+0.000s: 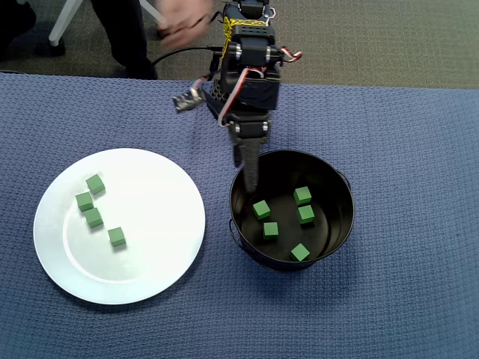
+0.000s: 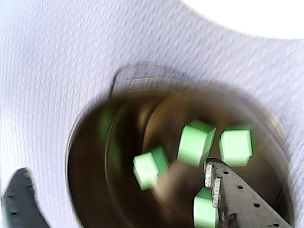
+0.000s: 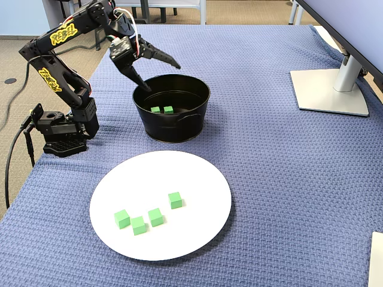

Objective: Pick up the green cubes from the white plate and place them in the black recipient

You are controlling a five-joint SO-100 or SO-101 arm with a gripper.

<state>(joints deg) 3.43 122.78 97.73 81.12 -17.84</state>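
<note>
Black two-finger claw (image 3: 160, 76) spread w/ nothing in it over glossy round black metal pot (image 3: 179, 122); 4 small green cubes (image 3: 149, 217) on flat white plate (image 3: 197, 173).

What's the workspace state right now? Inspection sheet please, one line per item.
Surface: blue woven cloth covers the table.
Green cubes: four on the white plate, e.g.; five in the black pot, e.g..
Clutter: nothing seen on the cloth between plate and pot.
Gripper: gripper open and empty, over the pot's rim on the arm's side; wrist view is motion-blurred.
Cables: black cable runs from the arm base off the table edge; wires loop at the wrist.
Surroundings: monitor stand at the right in the fixed view; a person's blurred hand behind the arm in the overhead view.
</note>
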